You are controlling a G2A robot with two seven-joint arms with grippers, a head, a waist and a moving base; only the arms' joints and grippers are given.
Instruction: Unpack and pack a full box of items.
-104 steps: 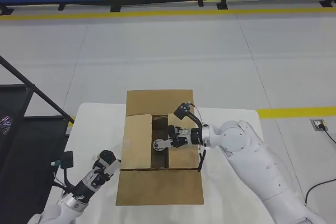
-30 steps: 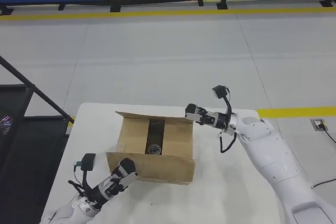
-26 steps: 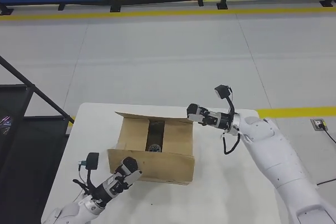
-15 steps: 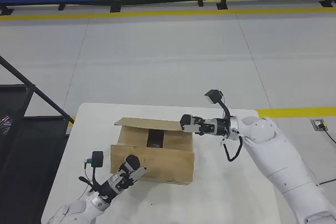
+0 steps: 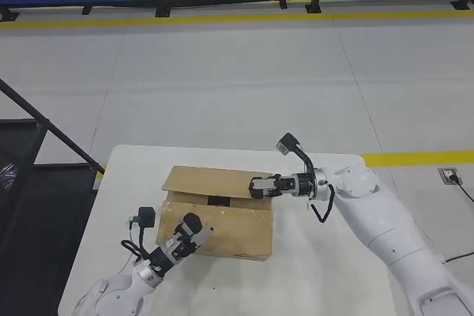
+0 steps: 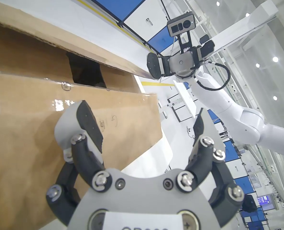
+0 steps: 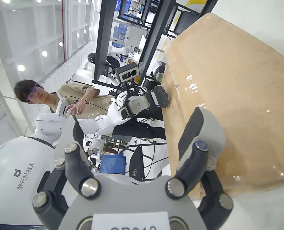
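Packing end, likely flap closing. Left gripper [image 6: 144, 123] is spread, one pad against the near flap [image 6: 36, 125] of the box [image 5: 221, 229], which sits mid-table [image 5: 126, 174]. Right gripper [image 5: 258, 188] is spread too, at the far flap [image 5: 209, 177] edge. Next: press both flaps flat, evenly. Left wrist view shows a dark gap [image 6: 84, 70] between the flaps; contents probably inside, can't confirm. Right wrist view gives the taped cardboard face.

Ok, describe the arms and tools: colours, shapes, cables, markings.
The left arm and right arm are glossy white, rounded shells. The left tool and right tool match: grey plate, silver screws, white label, black links, pale fingers with black pads. Each wrist carries a black cable and a dark camera on a stalk.
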